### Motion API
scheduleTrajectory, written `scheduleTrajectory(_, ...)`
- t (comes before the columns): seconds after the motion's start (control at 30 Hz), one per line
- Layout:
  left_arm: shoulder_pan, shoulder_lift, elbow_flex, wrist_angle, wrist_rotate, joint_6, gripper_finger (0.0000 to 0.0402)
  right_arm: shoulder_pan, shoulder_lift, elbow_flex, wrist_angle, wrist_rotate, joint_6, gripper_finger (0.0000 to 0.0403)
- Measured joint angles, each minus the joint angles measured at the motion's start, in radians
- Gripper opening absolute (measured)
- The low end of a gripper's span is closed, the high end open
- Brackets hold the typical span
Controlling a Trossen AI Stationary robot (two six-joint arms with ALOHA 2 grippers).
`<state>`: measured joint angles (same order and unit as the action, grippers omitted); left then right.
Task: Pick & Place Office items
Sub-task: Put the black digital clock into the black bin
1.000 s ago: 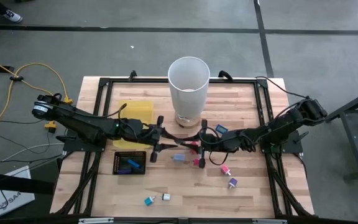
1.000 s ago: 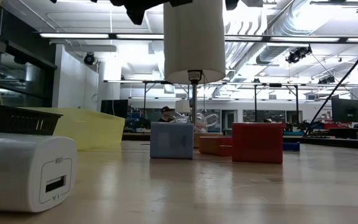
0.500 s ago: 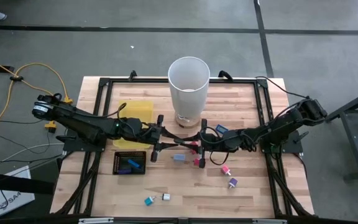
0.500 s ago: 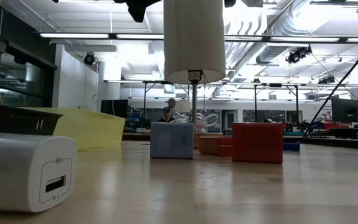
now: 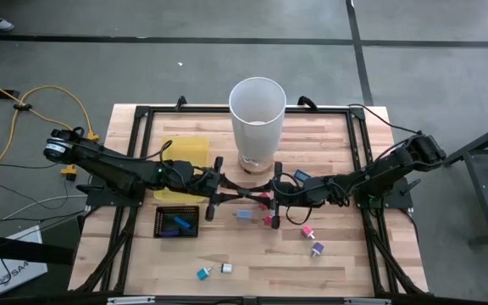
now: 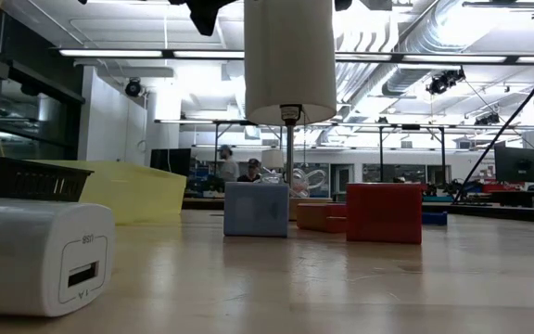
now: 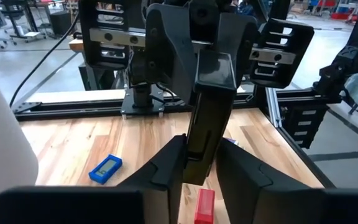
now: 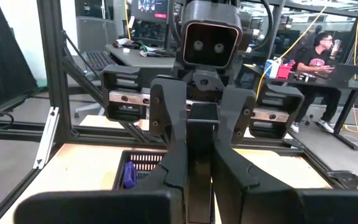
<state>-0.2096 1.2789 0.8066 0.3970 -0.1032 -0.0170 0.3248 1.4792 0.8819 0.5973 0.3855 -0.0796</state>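
While both arms meet nose to nose at the table's middle, the left gripper (image 5: 237,196) has its fingers (image 7: 166,171) around a black item that the right gripper (image 5: 261,196) holds. A red piece (image 7: 204,206) lies on the wood just below that junction, a light blue block (image 5: 243,215) just beside, and a blue piece (image 7: 105,168) near the white bin (image 5: 257,119).

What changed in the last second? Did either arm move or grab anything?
Nothing on the table visibly changed. The left gripper and right gripper stay tip to tip in front of the bin. Nothing was visibly taken or let go. The light blue piece and the others lie where they were. The left gripper closed a little and rose slightly, and a second person appeared in the room behind in the low view.
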Motion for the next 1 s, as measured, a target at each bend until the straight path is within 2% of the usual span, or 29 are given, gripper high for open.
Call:
scheduleTrajectory(0.2,0.000,0.000,0.000,-0.001,0.028,0.008,0.0051,0.000,0.000,0.000,0.000,-0.003,0.005,0.0036)
scheduleTrajectory(0.7,0.000,0.000,0.000,0.000,0.037,0.013,0.0049,0.000,0.000,0.000,0.001,-0.019,0.010,0.0037)
scheduleTrajectory(1.0,0.000,0.000,0.000,0.000,0.037,0.004,0.0048,0.000,0.000,0.000,-0.001,-0.019,0.027,0.0084)
